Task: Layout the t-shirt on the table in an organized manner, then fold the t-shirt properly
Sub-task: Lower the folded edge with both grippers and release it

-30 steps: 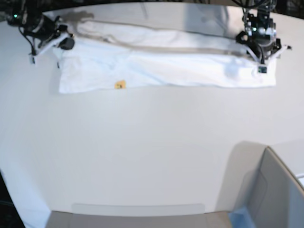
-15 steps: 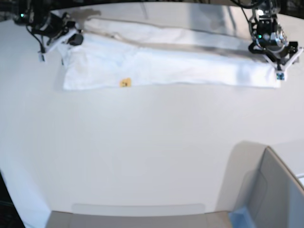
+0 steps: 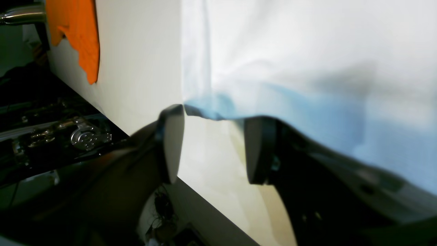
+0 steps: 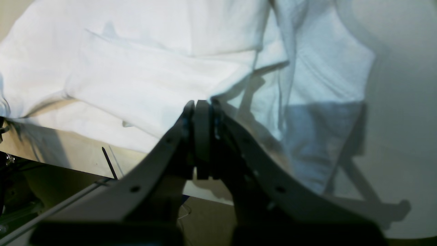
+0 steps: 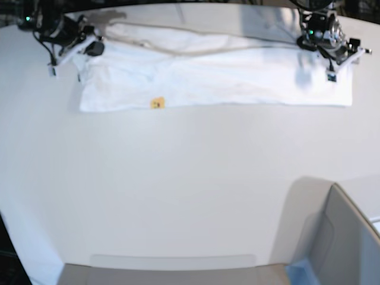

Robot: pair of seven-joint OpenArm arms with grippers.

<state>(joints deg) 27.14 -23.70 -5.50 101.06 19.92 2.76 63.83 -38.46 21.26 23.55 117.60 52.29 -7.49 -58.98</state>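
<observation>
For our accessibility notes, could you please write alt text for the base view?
A white t-shirt lies folded into a long band across the far side of the white table, with one robot arm at each end of it. A grey box stands at the near right corner.

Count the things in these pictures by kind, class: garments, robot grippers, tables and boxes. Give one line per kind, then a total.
Garments: 2, the t-shirt and an orange garment
Robot grippers: 2, the left gripper and the right gripper
Tables: 1, the table
Boxes: 1, the grey box
Total: 6
</observation>
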